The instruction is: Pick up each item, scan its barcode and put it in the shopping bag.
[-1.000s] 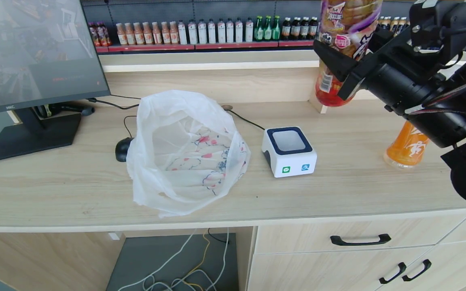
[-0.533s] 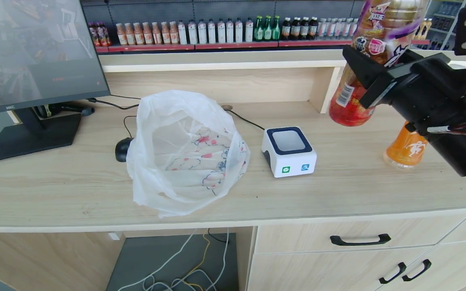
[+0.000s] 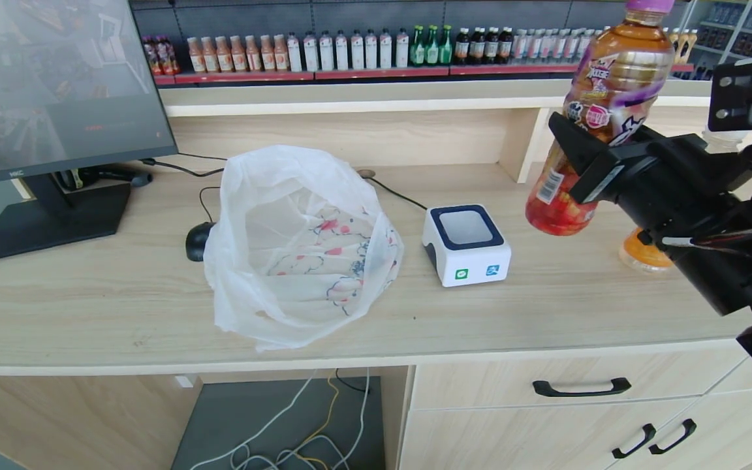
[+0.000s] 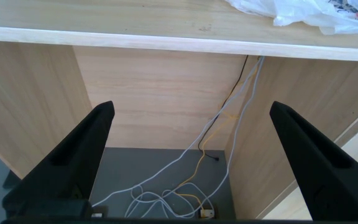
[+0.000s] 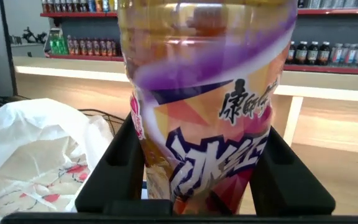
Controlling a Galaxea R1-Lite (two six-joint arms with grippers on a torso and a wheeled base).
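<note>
Item 1: tea bottle (image 3: pixel 611 72), purple-and-orange label, cap up, slightly tilted. Pinched at mid-body by the right gripper (image 3: pixel 581 147), one finger on each side, and held in the air above the counter (image 3: pixel 89 300), to the right of the scanner (image 3: pixel 466 245).
Item 2: orange bottle (image 3: pixel 643 251) (mostly hidden by the right arm), standing on the counter.
Item 3: white bag (image 3: pixel 297 248), mouth open, just left of the scanner.
Item 4: left gripper (image 4: pixel 191 112), fingers spread wide, holding nothing, in front of the counter edge, facing loose cables (image 4: pixel 191 186).
Also: monitor (image 3: pixel 56 78); mouse (image 3: pixel 198 240) just left of the bag.
</note>
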